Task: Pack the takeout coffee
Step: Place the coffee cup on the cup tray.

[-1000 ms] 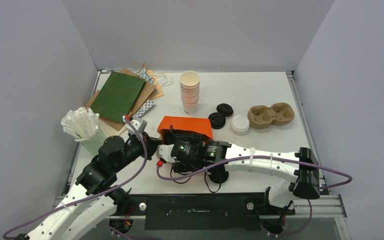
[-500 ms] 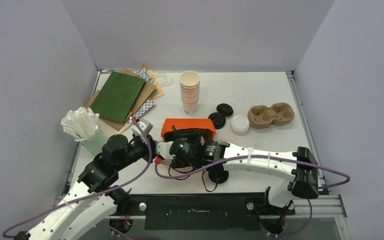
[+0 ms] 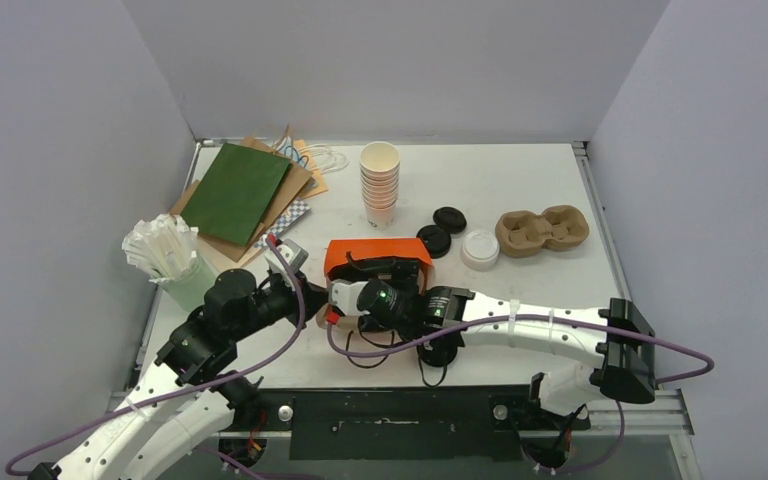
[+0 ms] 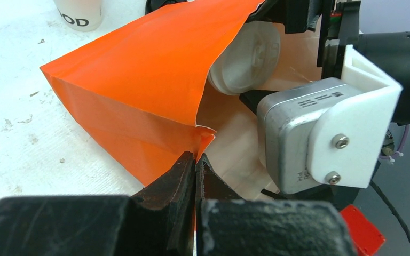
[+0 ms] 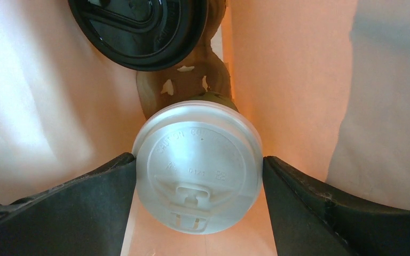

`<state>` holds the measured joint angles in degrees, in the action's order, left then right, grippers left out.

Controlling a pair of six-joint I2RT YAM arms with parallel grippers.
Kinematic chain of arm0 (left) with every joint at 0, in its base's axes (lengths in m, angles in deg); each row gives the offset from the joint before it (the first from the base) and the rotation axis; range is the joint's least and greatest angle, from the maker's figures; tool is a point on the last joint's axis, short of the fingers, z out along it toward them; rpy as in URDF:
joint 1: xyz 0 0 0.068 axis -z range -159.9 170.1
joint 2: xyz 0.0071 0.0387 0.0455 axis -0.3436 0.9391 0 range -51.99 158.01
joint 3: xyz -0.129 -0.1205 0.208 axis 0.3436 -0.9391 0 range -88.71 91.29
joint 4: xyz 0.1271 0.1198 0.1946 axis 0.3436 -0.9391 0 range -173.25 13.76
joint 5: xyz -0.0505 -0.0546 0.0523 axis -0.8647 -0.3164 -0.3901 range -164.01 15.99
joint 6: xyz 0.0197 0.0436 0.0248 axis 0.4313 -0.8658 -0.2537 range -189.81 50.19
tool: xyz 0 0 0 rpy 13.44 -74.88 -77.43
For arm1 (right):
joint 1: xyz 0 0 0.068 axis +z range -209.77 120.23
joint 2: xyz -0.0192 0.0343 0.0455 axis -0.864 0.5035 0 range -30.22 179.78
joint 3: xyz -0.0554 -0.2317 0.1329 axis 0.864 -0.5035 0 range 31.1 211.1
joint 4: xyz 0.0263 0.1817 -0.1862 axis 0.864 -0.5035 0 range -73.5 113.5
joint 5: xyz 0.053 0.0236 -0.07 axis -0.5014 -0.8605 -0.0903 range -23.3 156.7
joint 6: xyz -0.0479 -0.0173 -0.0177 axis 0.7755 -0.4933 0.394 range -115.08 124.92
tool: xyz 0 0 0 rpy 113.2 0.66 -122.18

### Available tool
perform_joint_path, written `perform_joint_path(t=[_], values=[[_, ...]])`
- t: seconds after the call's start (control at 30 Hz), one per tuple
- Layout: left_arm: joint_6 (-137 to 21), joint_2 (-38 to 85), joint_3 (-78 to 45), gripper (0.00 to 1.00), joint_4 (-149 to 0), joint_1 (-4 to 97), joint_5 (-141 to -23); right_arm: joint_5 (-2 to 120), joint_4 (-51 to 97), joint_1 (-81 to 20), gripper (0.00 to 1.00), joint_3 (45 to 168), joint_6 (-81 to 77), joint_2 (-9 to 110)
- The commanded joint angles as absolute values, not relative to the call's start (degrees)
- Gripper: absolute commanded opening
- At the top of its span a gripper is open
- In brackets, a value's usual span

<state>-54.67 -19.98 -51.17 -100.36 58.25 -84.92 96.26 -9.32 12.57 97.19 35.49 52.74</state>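
Note:
An orange paper bag (image 3: 375, 250) lies open toward the arms at mid-table. My left gripper (image 4: 196, 160) is shut on the bag's (image 4: 139, 69) near lip, at the corner of its mouth. My right gripper (image 5: 198, 176) reaches inside the bag, its fingers against both sides of a white-lidded coffee cup (image 5: 197, 160). That lid also shows in the left wrist view (image 4: 248, 56). Deeper in the bag, a black-lidded cup (image 5: 139, 26) sits in a brown pulp carrier (image 5: 181, 85). From above, the right wrist (image 3: 390, 300) covers the bag's mouth.
A stack of lidless white cups (image 3: 380, 185) stands behind the bag. Two loose black lids (image 3: 449, 218) and a white lid (image 3: 480, 250) lie to its right, beside an empty pulp carrier (image 3: 542, 230). Flat green and brown bags (image 3: 235, 192) and a cup of wrapped straws (image 3: 165, 255) sit at left.
The right wrist has pushed a little forward and right into the bag's mouth. The left gripper has shifted slightly right and toward the arms, still holding the bag's lip.

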Motion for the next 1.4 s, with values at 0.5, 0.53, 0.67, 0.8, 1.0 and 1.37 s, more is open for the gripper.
perform_joint_path(t=[0.5,0.53,0.67,0.8,1.0,1.37], values=[[-50.0,-22.4,-51.9,0.0,-95.1,58.5,-90.3,94.1,3.8,10.3,0.44,84.8,41.5,46.4],[-49.5,-22.6,-52.4,0.0,-94.7,58.5,-90.5,93.8,4.7,10.3,0.44,84.0,42.0,45.9],[-48.3,-22.5,-53.1,0.0,-93.9,58.5,-92.3,93.4,7.7,10.0,0.44,80.8,43.1,43.9],[-48.4,-21.5,-53.2,0.0,-94.2,58.5,-95.4,92.7,9.6,9.9,0.45,78.2,44.3,42.0],[-48.0,-20.3,-54.2,0.0,-92.7,58.6,-100.6,92.7,11.5,9.9,0.45,75.8,45.9,40.2],[-48.4,-20.8,-53.3,0.16,-92.5,58.7,-97.4,91.8,12.2,9.9,0.44,75.1,47.2,40.3]])
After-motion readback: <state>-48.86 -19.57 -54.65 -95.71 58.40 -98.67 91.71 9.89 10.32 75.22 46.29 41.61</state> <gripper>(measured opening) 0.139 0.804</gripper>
